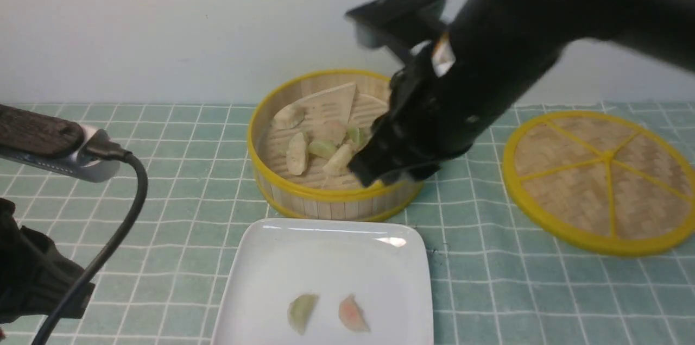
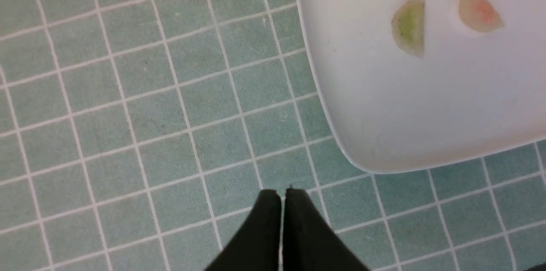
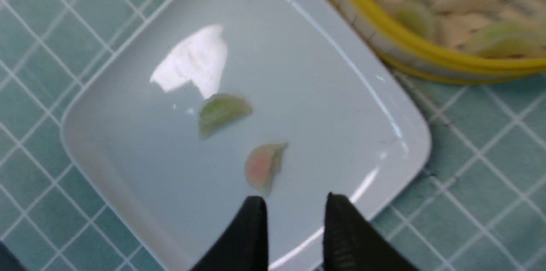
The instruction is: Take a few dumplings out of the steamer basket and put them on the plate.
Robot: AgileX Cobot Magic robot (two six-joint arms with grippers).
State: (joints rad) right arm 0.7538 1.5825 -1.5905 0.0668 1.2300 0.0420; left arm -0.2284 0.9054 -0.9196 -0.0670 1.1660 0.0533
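Two dumplings [image 1: 302, 312] sit on our plate [image 1: 326, 258]. Our right gripper [image 3: 296, 202] hovers empty, jaws parted, over the plate's right edge. Our left gripper [image 2: 281, 196] sits clenched beside the plate, out of the way.

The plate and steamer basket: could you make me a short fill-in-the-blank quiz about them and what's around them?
1. The plate holds exactly ____ dumplings.
2. The woven lid lies on the cloth to the robot's ____ of the steamer basket.
3. The left gripper has its jaws ____.
Missing words: two; right; shut.
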